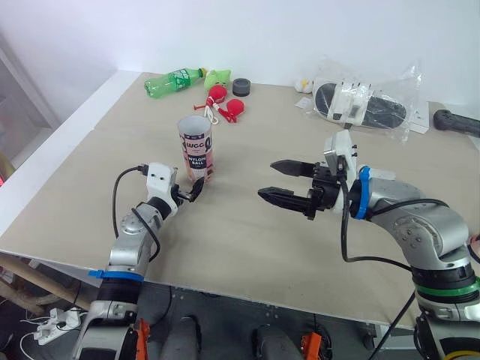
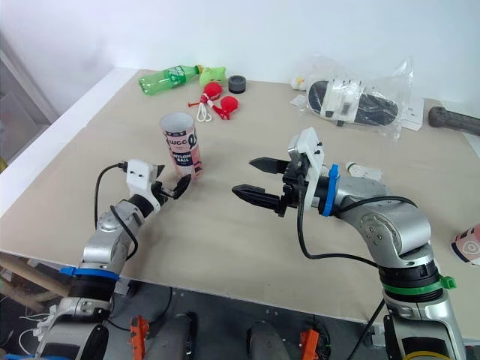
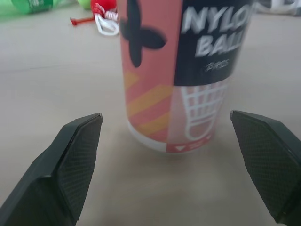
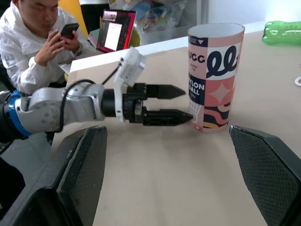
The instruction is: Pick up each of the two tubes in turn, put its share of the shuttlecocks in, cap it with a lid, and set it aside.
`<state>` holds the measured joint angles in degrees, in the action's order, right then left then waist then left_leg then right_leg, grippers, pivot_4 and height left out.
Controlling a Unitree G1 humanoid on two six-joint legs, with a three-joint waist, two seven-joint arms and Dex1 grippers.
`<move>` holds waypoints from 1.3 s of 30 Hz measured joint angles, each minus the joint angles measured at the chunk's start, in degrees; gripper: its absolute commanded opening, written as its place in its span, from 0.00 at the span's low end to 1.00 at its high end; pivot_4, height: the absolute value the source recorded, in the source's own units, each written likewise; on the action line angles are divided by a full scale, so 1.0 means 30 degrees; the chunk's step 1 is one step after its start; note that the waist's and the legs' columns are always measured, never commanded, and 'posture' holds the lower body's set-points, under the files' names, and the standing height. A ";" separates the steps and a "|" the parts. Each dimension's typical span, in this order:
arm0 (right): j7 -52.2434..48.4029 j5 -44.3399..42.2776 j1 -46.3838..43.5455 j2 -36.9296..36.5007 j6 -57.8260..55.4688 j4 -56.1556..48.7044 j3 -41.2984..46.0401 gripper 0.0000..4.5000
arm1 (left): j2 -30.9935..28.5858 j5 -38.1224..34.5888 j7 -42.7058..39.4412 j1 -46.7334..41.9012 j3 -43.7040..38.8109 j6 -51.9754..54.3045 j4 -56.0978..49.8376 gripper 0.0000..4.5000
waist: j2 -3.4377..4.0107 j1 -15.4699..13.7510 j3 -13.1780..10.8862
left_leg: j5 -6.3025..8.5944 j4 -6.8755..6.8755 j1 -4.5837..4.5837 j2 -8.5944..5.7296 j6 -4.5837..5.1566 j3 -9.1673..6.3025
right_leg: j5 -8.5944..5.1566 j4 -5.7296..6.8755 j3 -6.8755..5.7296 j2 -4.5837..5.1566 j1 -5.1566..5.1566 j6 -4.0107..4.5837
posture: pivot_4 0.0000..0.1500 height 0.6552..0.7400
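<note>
A pink, black and white tube (image 1: pixel 197 148) printed "NYLON BALL" stands upright and uncapped on the tan table (image 1: pixel 247 232), left of the middle. My left gripper (image 1: pixel 196 189) is low on the near side of the tube's base. It is open, with its fingers (image 3: pixel 77 155) spread wider than the tube and their tips close to its wall. My right gripper (image 1: pixel 268 180) hovers open and empty to the right of the tube, pointing toward it. A second pink and white tube (image 2: pixel 468 244) shows at the far right edge.
At the back lie a green bottle (image 1: pixel 174 81), red toys with a white cord (image 1: pixel 223 105), a black round lid (image 1: pixel 241 86), a plastic bag of black and white items (image 1: pixel 367 105) and a black handle (image 1: pixel 456 122). A seated person (image 4: pixel 42 47) is beyond the table's left edge.
</note>
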<state>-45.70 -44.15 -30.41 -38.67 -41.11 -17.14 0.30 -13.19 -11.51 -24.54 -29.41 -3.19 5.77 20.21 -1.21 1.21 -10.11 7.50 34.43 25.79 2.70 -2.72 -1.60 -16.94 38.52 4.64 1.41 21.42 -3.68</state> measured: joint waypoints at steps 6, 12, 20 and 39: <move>0.0723 -0.0010 0.0286 0.0154 -0.0113 -0.0513 0.0466 0.99 | 0.0057 0.0125 -0.1275 -0.1880 0.0073 -0.1873 0.3766 1.00 | -0.0001 0.0009 -0.0001 | -0.0004 0.0003 0.0006 -0.0002 -0.0006 -0.0005 | 0.0001 0.0000 -0.0009 0.0002 -0.0001 -0.0001 | 1.00 1.00; 0.1163 -0.0014 0.1184 0.0187 -0.0165 -0.1149 0.0857 0.99 | 0.0202 0.0515 -0.1866 -0.4018 0.0082 -0.3409 0.7179 1.00 | -0.0005 0.0003 -0.0003 | -0.0005 0.0006 0.0039 -0.0009 -0.0007 -0.0032 | -0.0001 -0.0001 -0.0034 0.0003 0.0009 -0.0004 | 1.00 1.00; 0.1929 -0.0125 0.1935 0.0314 -0.0322 -0.2057 0.1182 0.99 | 0.0386 0.0899 -0.2436 -0.6338 0.0071 -0.5466 1.1317 1.00 | -0.0006 0.0012 -0.0003 | -0.0006 0.0006 0.0055 -0.0010 -0.0009 -0.0042 | -0.0002 -0.0001 -0.0043 0.0001 0.0017 -0.0006 | 1.00 1.00; 0.3374 -0.0889 0.4847 -0.0562 -0.1088 -0.3589 0.4369 1.00 | -0.1424 0.1100 -0.8290 -0.6815 0.1444 -0.4661 1.0156 0.66 | -0.0007 0.0042 -0.0006 | -0.0017 -0.0006 0.0080 -0.0010 -0.0028 -0.0055 | -0.0004 0.0005 -0.0058 0.0003 0.0040 0.0005 | 1.00 1.00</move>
<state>-35.58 -46.81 -15.87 -40.36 -44.38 -27.91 13.40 -17.47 -8.21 -49.41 -49.85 1.14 -8.22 50.68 -1.23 1.33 -10.13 7.45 34.41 26.03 2.67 -2.80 -1.76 -16.95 38.53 4.46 1.41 21.54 -3.66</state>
